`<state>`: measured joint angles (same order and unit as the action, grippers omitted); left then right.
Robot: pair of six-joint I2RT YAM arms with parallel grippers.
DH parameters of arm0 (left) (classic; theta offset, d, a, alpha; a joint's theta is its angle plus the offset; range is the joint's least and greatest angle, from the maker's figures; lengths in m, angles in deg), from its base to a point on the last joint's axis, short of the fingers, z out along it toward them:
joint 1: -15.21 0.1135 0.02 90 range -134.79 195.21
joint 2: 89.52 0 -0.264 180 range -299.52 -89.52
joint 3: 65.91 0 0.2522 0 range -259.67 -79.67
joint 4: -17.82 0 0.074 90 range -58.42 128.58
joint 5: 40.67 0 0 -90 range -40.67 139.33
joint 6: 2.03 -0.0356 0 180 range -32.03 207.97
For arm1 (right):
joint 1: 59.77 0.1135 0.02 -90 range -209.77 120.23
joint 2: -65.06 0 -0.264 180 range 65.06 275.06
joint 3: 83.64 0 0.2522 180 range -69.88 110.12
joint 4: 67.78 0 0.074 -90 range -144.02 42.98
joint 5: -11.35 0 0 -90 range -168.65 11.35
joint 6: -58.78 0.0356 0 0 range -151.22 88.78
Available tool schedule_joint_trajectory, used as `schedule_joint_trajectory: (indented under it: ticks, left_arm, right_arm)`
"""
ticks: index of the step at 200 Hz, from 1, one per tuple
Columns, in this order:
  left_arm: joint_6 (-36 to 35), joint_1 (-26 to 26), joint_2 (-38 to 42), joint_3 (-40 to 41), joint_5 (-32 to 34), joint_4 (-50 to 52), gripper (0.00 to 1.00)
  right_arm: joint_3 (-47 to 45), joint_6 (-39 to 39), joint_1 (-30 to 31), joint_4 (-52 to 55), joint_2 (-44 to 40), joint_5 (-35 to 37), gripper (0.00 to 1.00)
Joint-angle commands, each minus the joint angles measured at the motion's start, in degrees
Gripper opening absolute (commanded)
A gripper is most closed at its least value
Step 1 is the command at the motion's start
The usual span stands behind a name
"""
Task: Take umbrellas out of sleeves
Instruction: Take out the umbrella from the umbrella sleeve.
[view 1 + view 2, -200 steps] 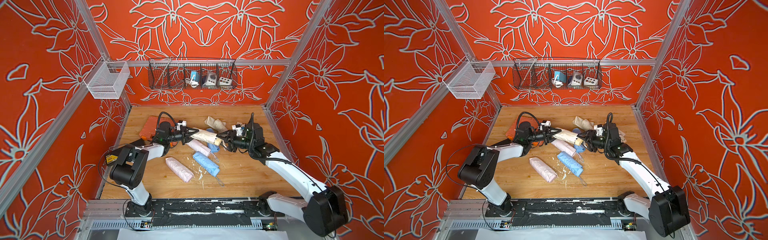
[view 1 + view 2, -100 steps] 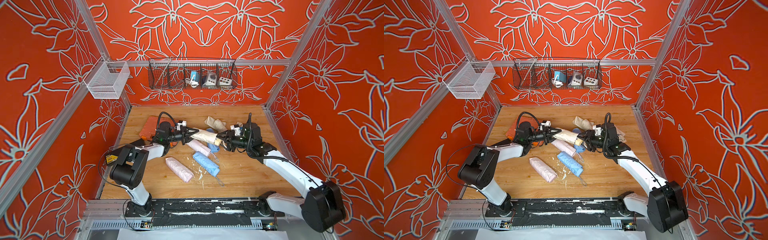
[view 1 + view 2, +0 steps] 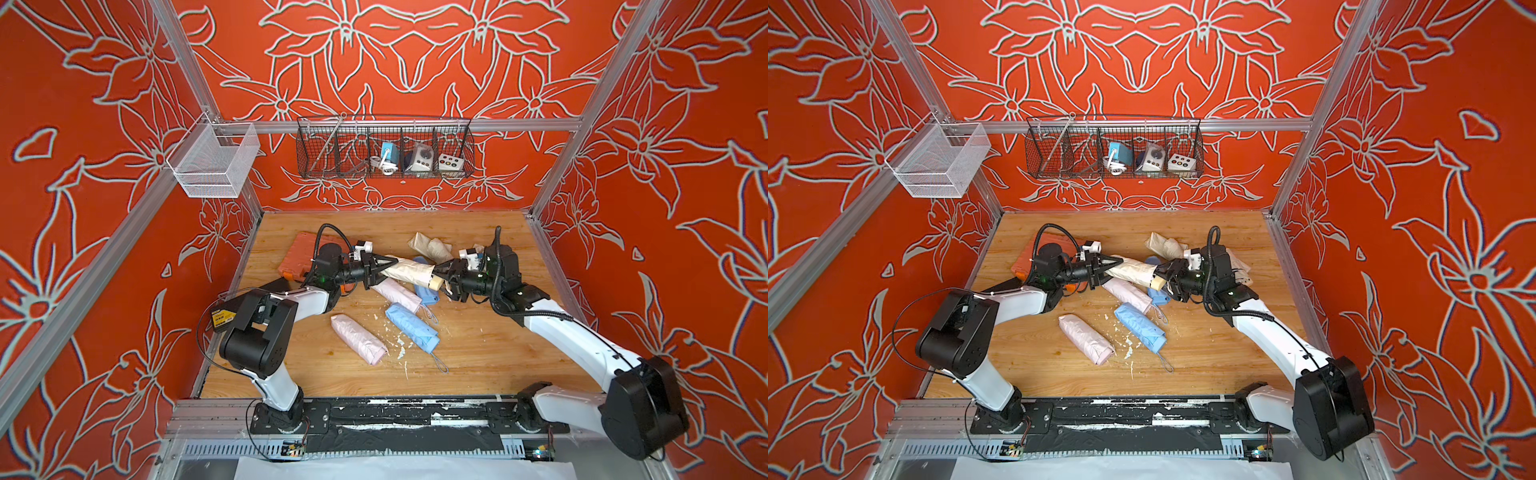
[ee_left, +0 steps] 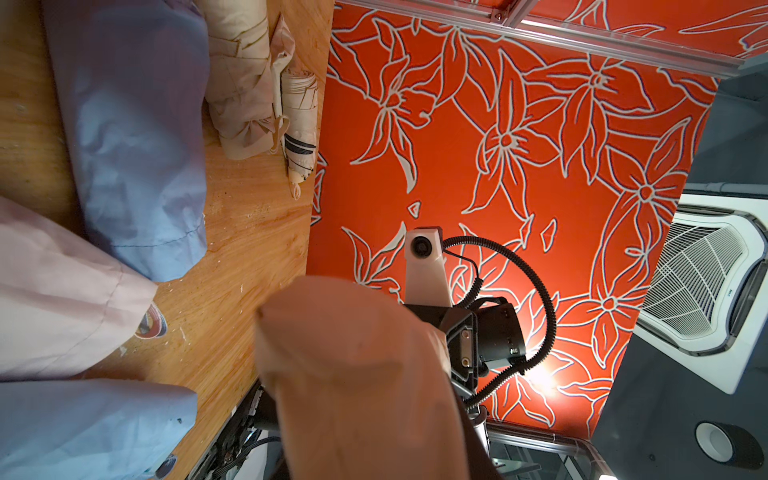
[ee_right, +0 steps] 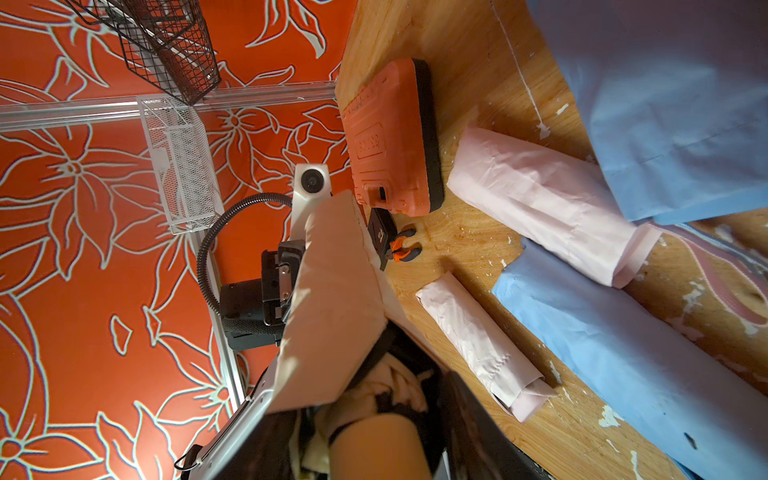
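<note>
Whole booth is orange-red wallpaper [image 3: 395,62] with big white-outlined flowers, framed by aluminium rails [image 3: 519,124]. The floor's a light wood board [image 3: 478,353] scuffed with white flecks [image 3: 401,353] (can't tell what they are). Up behind the left gripper [image 3: 388,267] and right gripper [image 3: 439,279], a black wire basket [image 3: 332,145] hangs on the back wall. A white mesh basket [image 3: 208,183] sits in the corner out past the left gripper's side. The left wrist view catches a grey ceiling [image 4: 739,124], an air-con vent [image 4: 706,270] and a bright glare [image 4: 540,374] on the wallpaper.
</note>
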<state>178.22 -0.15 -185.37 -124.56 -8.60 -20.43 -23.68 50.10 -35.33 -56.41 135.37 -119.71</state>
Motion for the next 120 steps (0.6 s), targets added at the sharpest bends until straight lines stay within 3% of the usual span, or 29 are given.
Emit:
schedule_joint_trajectory:
  ticks: [1,15,62,97,120]
  left_arm:
    - [0.88,-1.60,1.63,-1.79,-2.71,-5.63,0.18]
    - [0.86,-1.80,1.63,-1.81,-2.71,-5.53,0.18]
    - [1.14,-1.78,1.63,-1.52,-2.67,-5.88,0.18]
    - [1.24,-1.72,1.46,-1.44,-3.06,-6.10,0.19]
    - [-0.33,-1.20,1.68,-1.50,-3.82,-4.44,0.36]
  right_arm:
    - [-0.47,1.30,1.26,-2.24,1.06,1.11,0.54]
    - [-0.61,1.39,1.38,-2.93,1.40,1.24,0.49]
    - [-1.36,1.65,1.48,-5.24,1.64,1.67,0.17]
    - [-2.18,0.36,1.48,-5.08,0.72,1.95,0.02]
    - [-2.77,-0.28,1.13,-4.87,-0.20,1.69,0.00]
